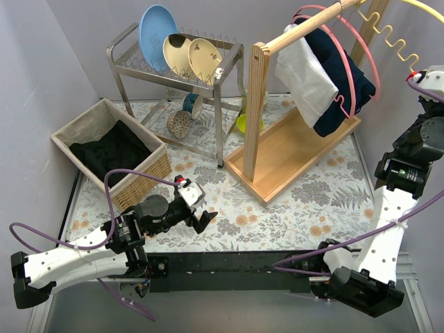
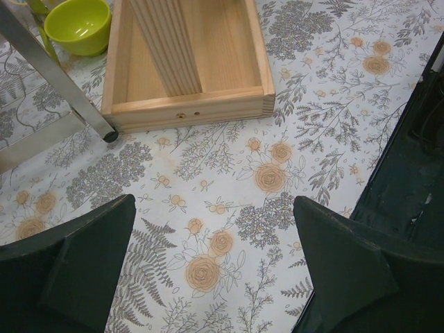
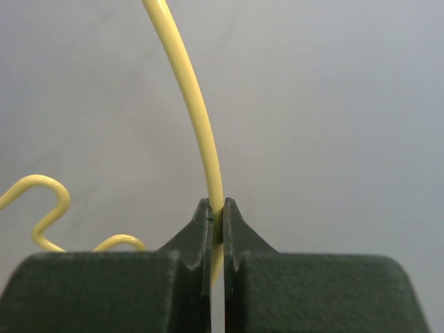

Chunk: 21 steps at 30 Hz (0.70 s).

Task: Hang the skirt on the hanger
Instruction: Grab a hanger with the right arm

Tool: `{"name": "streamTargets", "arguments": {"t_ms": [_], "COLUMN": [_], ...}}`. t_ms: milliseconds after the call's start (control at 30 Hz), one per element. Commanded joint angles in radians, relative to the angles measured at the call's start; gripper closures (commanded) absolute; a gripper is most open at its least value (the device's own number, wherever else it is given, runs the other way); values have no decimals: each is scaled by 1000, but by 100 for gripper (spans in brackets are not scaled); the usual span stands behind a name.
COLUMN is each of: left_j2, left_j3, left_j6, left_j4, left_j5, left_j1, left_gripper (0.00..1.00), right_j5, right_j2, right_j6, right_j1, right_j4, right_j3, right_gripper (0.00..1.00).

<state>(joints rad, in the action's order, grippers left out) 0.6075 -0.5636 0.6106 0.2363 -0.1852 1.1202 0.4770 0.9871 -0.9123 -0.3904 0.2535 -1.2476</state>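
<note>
Desk (image 1: 312,208), floral cover, fills the middle of the top view. No writing on it.

Wooden rack (image 1: 258,104), centre to upper right. Its rail carries two pink hangers (image 1: 361,48) with a navy garment (image 1: 347,76) and a white garment (image 1: 305,76). Neither looks like the task's piece.

Dish rack (image 1: 173,66), upper left, holds plates. No marks legible.

Basket (image 1: 142,177), left of frame. The dark cloth lying inside I take to be the skirt (image 1: 111,149); it is bunched, untouched, and well apart from both arms.

Yellow hanger (image 3: 198,118), top right corner of the top view, is off the rail and bare. Right claw (image 3: 216,215) is pinched tight on its wire, which runs between the jaws in the right wrist view.

Left claw (image 2: 214,201), lower left of the top view, is spread wide with nothing between the fingers. It hangs over bare desk near the rack's base tray.

Judgement: early stage. The hanger is in hand. The skirt is not yet picked up, not yet threaded onto the hanger, and the loaded hanger is not yet back on the rail.

Brands, labels, text: none readable in any view.
</note>
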Motion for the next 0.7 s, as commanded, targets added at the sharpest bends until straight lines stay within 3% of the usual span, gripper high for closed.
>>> {"name": "streamTargets", "arguments": {"t_ms": [0, 233, 433, 667], "left_j2": [-2, -11, -35, -83], "left_j3": [4, 2, -5, -59], "left_j6": [5, 9, 11, 23], "left_j4": [14, 11, 8, -5], "left_j5": [10, 9, 1, 7], "left_j1": [-7, -7, -7, -7], "left_gripper": [2, 2, 2, 2], "right_j5": [66, 78, -12, -424], "right_j2": [-56, -136, -199, -251], "right_j6": [67, 76, 182, 383], "right_j1": [-14, -33, -33, -33], "right_j4": [145, 145, 3, -261], "right_j3": [14, 57, -13, -151], "right_gripper": [99, 99, 99, 99]}}
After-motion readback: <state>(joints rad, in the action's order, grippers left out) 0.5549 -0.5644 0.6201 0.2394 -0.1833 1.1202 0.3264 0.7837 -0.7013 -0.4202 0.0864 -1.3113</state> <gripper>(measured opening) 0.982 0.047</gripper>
